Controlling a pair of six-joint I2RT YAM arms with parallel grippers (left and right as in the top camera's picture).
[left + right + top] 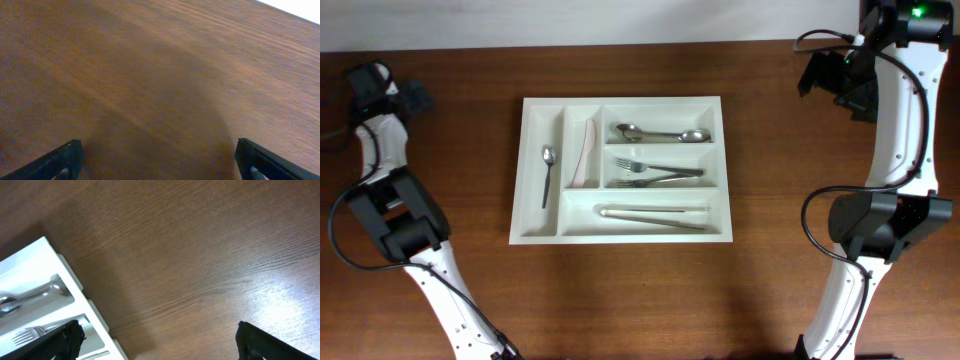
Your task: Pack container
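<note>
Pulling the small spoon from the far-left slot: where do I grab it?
Grip the small spoon mid-handle, from above, closing across the handle. It lies flat, lengthwise in its narrow slot, and the container walls likely block a sideways approach.

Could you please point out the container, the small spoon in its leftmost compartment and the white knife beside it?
container (620, 101), overhead view, on its far rim.
small spoon (547, 182), overhead view, midway along its handle.
white knife (586, 156), overhead view, at the middle of its length.

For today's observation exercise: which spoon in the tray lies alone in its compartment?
The small spoon in the tray's leftmost narrow compartment; the other two spoons share the top long one.
</note>
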